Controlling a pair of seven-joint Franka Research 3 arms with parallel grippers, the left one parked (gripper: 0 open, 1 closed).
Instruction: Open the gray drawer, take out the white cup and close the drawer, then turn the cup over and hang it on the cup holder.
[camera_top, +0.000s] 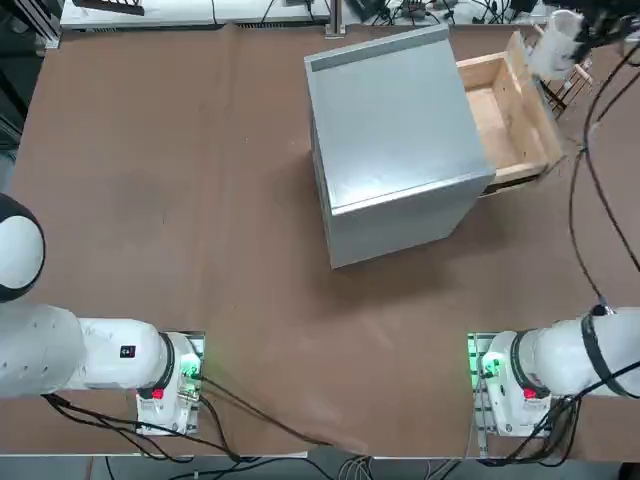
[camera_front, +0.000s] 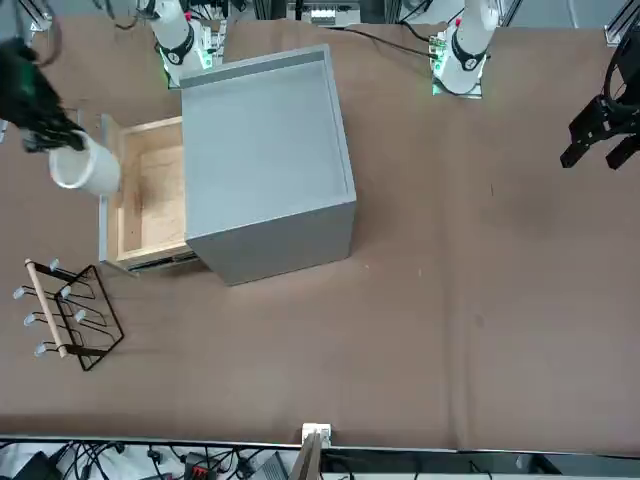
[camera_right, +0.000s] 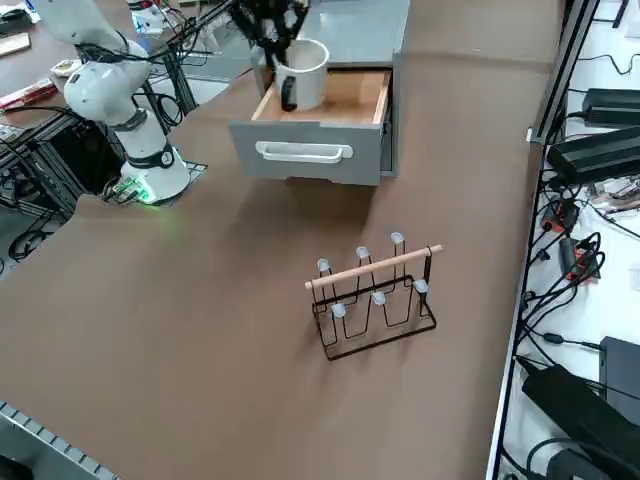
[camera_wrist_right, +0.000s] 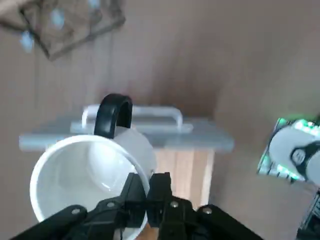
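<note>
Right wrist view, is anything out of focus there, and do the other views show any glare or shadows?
Right wrist view: the cup rack is soft and blurred, while the cup looks crisper; top view: a pale sheen on the metal box, with a soft shadow on the table beside it; right side view: a faint shadow below the drawer.

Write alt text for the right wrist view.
The right hand grips a white cup by its rim, the cup's black handle upraised, above the open gray drawer. The dark wire cup holder stands apart on the brown table, no cup hung on it.
</note>
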